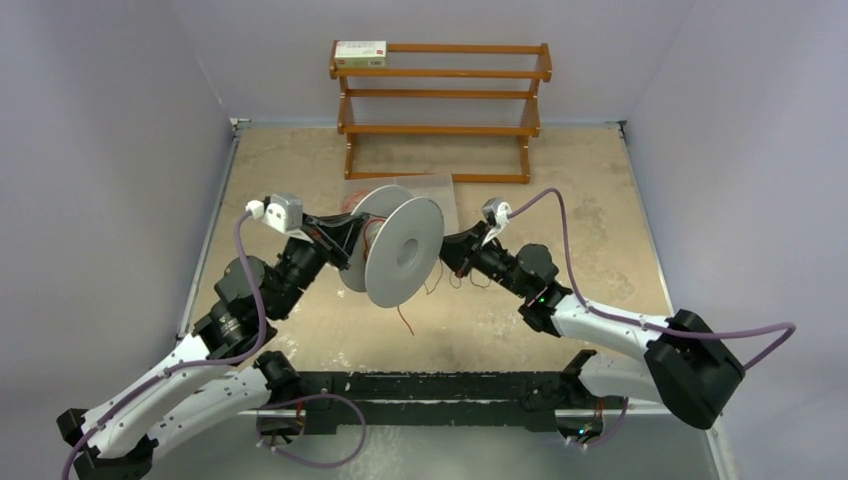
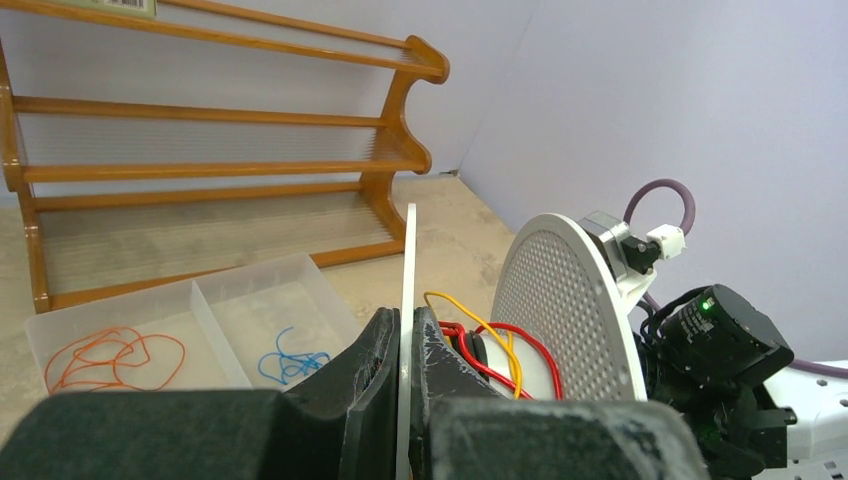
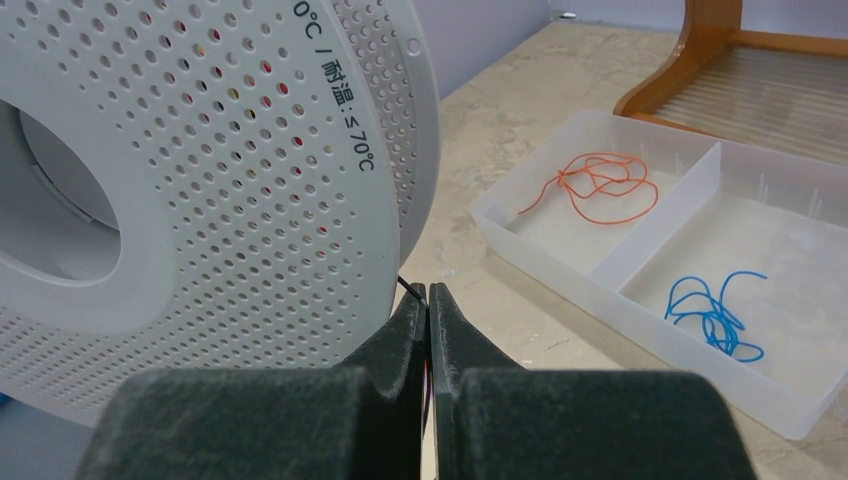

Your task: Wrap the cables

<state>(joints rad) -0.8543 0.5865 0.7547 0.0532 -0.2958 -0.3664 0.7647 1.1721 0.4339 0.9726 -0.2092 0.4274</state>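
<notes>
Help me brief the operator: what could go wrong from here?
The left gripper clamps the spool only by its thin flange edge, so it could twist loose. The right gripper pinches a hair-thin dark wire at its tips; it may slip. Slack red and yellow loops could unwind.

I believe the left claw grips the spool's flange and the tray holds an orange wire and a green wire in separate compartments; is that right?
Not quite: the right wrist view shows a blue wire, not a green one. The left claw does grip the spool by its flange, and the orange wire lies in the tray's other compartment.
</notes>
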